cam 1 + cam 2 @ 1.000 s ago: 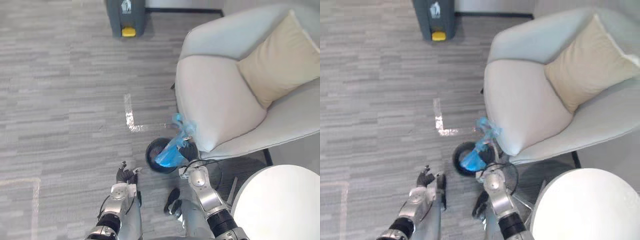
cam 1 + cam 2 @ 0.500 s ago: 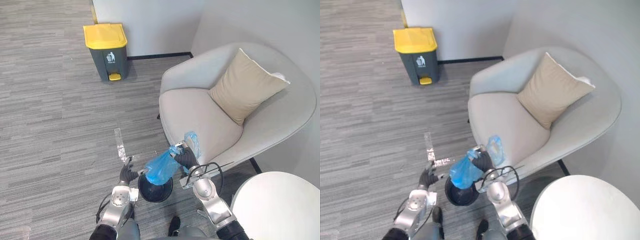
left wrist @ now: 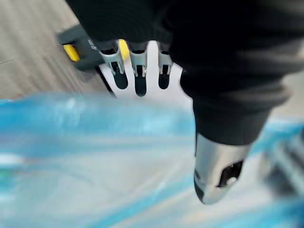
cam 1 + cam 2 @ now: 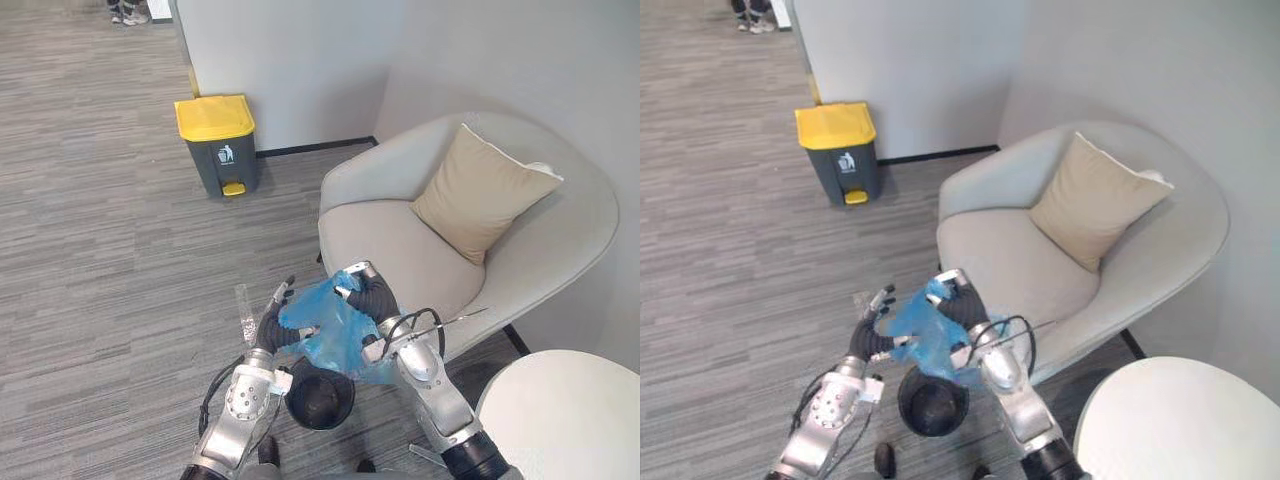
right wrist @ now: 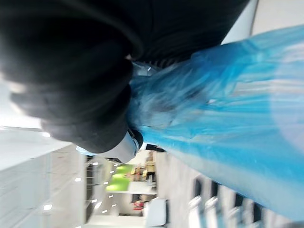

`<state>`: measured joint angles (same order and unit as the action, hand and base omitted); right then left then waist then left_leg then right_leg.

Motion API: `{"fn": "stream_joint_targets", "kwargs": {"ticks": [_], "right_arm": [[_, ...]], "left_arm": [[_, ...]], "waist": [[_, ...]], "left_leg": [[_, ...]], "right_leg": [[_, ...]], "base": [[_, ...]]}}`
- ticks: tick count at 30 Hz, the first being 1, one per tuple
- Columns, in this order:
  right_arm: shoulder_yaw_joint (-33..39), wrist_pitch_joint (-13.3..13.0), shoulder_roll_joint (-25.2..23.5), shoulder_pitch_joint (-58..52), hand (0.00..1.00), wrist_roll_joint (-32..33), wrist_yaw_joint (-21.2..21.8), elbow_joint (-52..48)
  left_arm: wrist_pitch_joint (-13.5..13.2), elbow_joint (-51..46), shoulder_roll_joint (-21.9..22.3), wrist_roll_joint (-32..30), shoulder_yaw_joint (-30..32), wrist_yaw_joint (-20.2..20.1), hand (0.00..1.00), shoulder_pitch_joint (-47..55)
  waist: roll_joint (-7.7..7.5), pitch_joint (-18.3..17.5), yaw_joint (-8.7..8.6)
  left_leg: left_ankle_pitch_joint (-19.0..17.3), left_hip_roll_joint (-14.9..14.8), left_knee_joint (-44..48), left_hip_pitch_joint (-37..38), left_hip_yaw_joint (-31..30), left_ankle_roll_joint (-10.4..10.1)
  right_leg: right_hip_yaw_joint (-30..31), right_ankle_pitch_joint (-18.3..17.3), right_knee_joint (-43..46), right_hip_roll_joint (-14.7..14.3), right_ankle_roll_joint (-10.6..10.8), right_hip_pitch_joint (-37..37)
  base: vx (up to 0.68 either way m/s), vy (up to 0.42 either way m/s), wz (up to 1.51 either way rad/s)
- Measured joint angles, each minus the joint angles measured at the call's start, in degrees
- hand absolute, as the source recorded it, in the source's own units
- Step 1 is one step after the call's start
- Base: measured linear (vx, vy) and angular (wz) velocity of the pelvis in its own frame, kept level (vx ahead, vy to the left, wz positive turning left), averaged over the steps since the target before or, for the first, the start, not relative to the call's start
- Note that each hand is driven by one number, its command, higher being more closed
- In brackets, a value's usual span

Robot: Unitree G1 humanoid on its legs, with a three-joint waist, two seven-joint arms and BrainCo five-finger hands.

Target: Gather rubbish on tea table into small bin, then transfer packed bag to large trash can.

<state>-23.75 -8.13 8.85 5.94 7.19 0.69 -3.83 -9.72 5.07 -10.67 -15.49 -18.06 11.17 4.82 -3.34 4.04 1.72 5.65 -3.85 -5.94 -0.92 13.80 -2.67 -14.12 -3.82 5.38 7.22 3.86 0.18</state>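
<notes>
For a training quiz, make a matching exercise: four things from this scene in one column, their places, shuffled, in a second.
1 blue plastic bag
2 small black round bin
3 grey trash can with yellow lid
4 beige square cushion

A on the pale armchair
B on the grey floor, beneath the blue plastic bag
C gripped by the right hand
D beside the white wall

Pairs: 1-C, 2-B, 3-D, 4-A.
</notes>
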Motion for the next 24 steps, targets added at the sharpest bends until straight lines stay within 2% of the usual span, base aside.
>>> {"fn": "stream_joint_targets", "kwargs": {"ticks": [3,6,9,12,21,24], "right_arm": [[-1.2,-0.2,0.9,0.9,1.0,1.3,1.2,0.0],[-1.7,-0.3,1.7,0.9,1.0,3.1,2.5,0.0],[-2.3,-0.4,3.2,1.0,1.0,4.2,3.5,0.0],[-2.7,-0.4,3.7,1.3,1.0,4.4,4.1,0.0],[-3.6,-0.4,3.7,2.6,1.0,5.1,5.7,0.0],[-3.6,-0.4,3.7,2.6,1.0,5.3,6.1,0.0]], "left_arm": [[0.0,0.1,-0.8,-3.1,-0.2,0.1,0.0,-1.6],[-0.1,0.1,-2.2,-5.8,-1.1,0.0,0.0,-2.7],[-0.4,0.1,-2.7,-7.0,-1.2,-0.1,0.0,-3.0],[-1.3,0.1,-3.9,-8.1,-1.6,-0.3,0.0,-3.7],[-1.8,0.1,-5.7,-10.3,-3.4,-1.8,0.0,-4.4],[-2.5,0.1,-6.0,-10.2,-3.7,-3.5,0.0,-4.4]], "waist": [[0.8,-0.7,-0.03],[2.46,-1.8,-0.52],[3.43,-2.4,-1.0],[3.36,-2.7,-1.2],[2.13,-3.7,-1.44],[2.12,-3.8,-1.47]], "left_leg": [[0.3,0.2,-0.4,0.0,0.0,0.2],[0.5,0.2,-0.4,0.0,0.1,0.1],[1.0,0.1,-0.4,0.0,0.3,0.1],[1.3,-0.2,-0.4,0.0,0.7,0.0],[1.6,-0.3,-0.4,0.0,1.1,0.0],[1.7,-0.3,-0.4,0.0,1.1,0.0]], "right_leg": [[0.4,0.1,-0.6,0.0,0.1,0.0],[0.8,0.2,-0.9,0.0,0.2,-0.1],[1.1,0.6,-1.7,-0.2,0.1,-0.1],[1.7,1.0,-2.4,-0.5,-0.1,-0.1],[2.2,1.6,-3.1,-0.8,-0.1,-0.1],[2.2,1.6,-3.1,-0.8,-0.1,-0.2]], "base": [[-0.08,0.025,0.01],[-0.05,0.024,-0.03],[-0.03,0.017,-0.06],[-0.02,0.004,-0.09],[0.0,0.002,-0.03],[0.0,0.0,0.0]]}}
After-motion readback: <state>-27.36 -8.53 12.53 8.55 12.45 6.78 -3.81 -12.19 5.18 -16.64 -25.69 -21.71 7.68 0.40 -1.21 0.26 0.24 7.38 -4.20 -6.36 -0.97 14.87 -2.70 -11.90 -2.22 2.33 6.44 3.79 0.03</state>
